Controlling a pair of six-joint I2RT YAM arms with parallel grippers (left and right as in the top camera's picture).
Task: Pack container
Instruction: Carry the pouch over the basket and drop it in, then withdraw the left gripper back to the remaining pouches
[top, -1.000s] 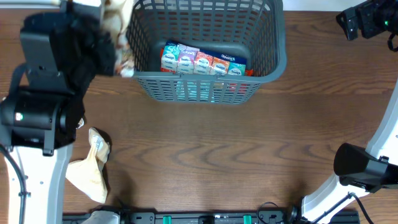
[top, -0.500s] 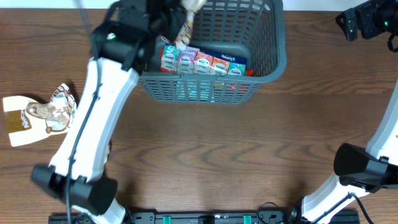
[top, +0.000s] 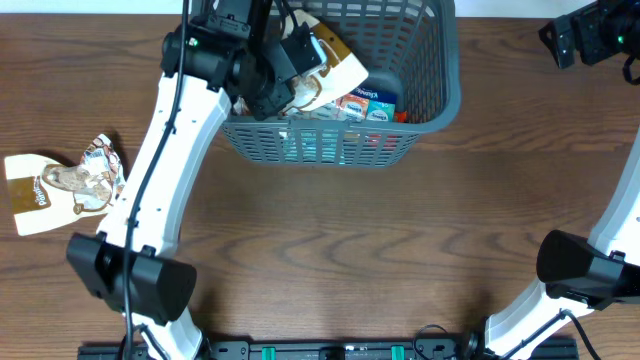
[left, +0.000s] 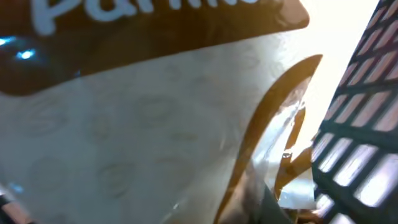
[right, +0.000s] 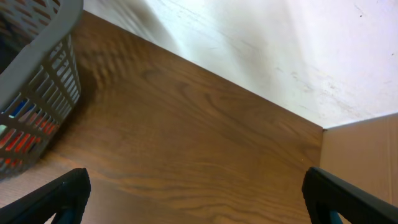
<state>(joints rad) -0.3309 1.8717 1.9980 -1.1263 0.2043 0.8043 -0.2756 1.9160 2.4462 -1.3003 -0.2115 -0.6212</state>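
Placement step of the packing task. Left gripper (top: 296, 72) hangs over the left half of the container (top: 340, 140), a dark grey lattice basket standing at the far middle of the table (top: 350, 250). A cream-and-brown snack packet (top: 335, 62) lies tilted against it, above a row of small coloured cartons (top: 368, 100) on the basket floor. Whether the jaws clench the packet or are slack cannot be told (the wrist view is filled by the packet's film and shows no fingers). Right gripper (right: 205, 198) is spread wide and empty at the far right, well apart from the basket. Judged next: free the packet inside the walls, lift clear of the rim, then reach for the second packet (top: 60, 185) lying near the table's left edge
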